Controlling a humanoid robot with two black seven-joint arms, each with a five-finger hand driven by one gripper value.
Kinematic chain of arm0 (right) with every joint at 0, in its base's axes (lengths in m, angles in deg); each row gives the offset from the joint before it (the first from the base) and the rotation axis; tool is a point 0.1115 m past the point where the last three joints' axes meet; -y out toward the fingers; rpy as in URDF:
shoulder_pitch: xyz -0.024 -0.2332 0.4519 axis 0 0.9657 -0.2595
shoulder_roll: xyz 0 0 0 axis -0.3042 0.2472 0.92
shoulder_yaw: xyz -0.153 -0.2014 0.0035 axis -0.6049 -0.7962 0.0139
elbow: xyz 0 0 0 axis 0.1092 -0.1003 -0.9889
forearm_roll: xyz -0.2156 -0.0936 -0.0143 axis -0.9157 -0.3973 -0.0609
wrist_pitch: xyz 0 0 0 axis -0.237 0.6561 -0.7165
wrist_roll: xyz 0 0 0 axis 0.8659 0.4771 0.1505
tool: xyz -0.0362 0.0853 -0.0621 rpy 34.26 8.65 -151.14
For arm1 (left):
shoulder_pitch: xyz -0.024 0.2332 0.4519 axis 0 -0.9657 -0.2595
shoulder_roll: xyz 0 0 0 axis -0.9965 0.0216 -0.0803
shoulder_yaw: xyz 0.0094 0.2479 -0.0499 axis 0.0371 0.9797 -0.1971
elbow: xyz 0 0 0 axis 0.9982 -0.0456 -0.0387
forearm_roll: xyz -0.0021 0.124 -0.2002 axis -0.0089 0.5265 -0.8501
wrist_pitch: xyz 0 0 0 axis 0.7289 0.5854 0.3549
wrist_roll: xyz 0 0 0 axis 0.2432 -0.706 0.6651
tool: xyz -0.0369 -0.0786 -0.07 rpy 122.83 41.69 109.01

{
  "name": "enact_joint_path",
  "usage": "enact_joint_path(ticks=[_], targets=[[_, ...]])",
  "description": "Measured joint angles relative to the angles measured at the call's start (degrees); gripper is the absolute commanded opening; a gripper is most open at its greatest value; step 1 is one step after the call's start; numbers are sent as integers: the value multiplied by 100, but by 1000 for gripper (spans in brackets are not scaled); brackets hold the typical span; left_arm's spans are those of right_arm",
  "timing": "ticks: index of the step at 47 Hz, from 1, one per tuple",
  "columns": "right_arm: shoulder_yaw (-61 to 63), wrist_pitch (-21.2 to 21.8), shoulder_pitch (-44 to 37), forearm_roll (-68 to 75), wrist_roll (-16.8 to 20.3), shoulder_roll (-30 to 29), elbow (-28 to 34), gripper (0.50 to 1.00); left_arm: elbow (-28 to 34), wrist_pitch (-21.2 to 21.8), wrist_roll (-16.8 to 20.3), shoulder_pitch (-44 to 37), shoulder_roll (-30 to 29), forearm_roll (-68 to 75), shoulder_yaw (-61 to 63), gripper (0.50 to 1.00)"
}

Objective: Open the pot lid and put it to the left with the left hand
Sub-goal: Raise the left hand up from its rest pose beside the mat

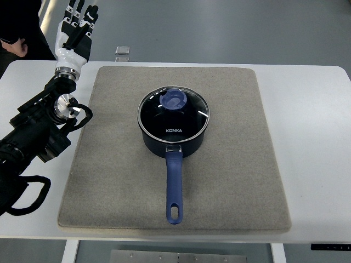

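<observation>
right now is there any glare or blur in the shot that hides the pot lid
Top view: sharp throughout; the glass lid carries only thin glints near its rim, its blue knob reads clearly, and shadows on the grey mat are soft. The left hand is crisp too.

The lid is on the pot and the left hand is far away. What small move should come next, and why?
Probably bring the left hand right and down toward the lid knob. The lid sits closed on the pot, and the hand, fingers spread, hangs beyond the mat, holding nothing.
</observation>
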Motion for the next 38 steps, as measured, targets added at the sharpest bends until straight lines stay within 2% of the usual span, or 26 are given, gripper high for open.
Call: enact_joint_path(ticks=[26,38], targets=[[-1,0,2,0,-6,0,0,915,0,-3,0,40,-43,40,52,990],[1,0,2,0,-5,0,0,915,3,-32,-2,512,-186,54,1468,990]])
